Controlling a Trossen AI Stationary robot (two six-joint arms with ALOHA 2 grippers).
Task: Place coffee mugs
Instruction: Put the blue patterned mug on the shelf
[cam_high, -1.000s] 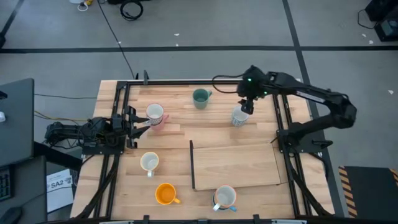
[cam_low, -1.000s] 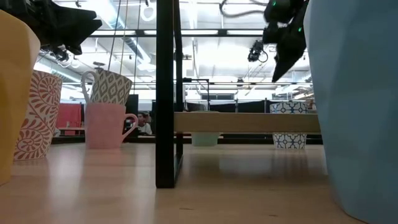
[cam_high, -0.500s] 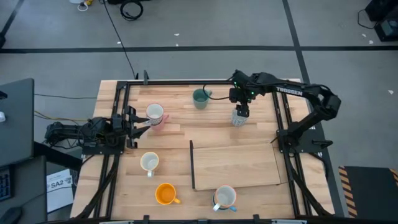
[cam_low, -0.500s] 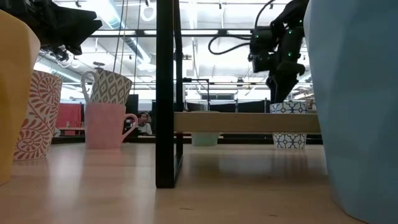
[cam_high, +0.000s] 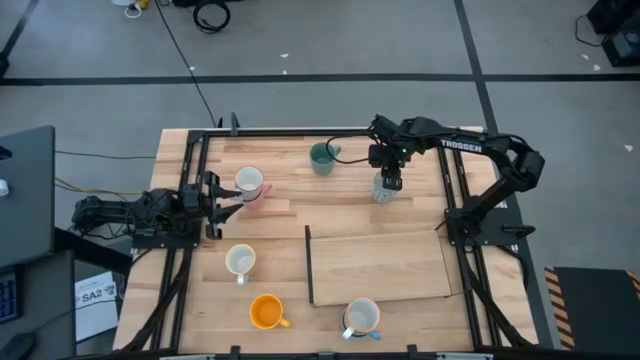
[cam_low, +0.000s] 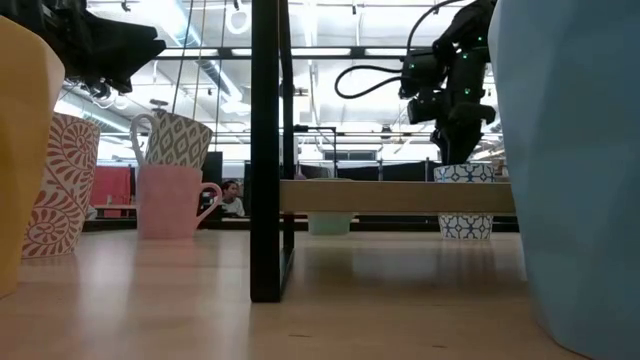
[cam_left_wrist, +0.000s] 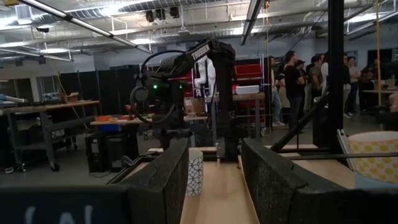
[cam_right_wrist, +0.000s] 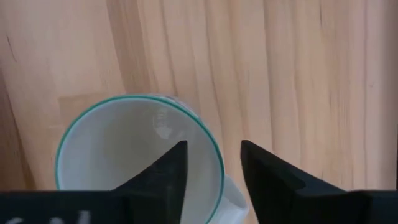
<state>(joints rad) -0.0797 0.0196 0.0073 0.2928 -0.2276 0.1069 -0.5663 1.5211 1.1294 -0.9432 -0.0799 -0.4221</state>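
The left gripper (cam_high: 222, 192) waits at the desk's (cam_high: 400, 215) left edge, its fingers spread open and holding nothing, just beside a patterned white mug stacked in a pink mug (cam_high: 250, 186). Nearer the front lie a white mug (cam_high: 240, 261) and an orange mug (cam_high: 265, 312), then a blue mug (cam_high: 361, 318) by a raised wooden board (cam_high: 380, 266). A dark green mug (cam_high: 322, 157) sits at the back. The right gripper (cam_high: 388, 183) is directly over a blue-patterned white mug (cam_high: 384, 192), fingers apart, one inside the rim (cam_right_wrist: 214, 163) and one outside, not visibly clamped.
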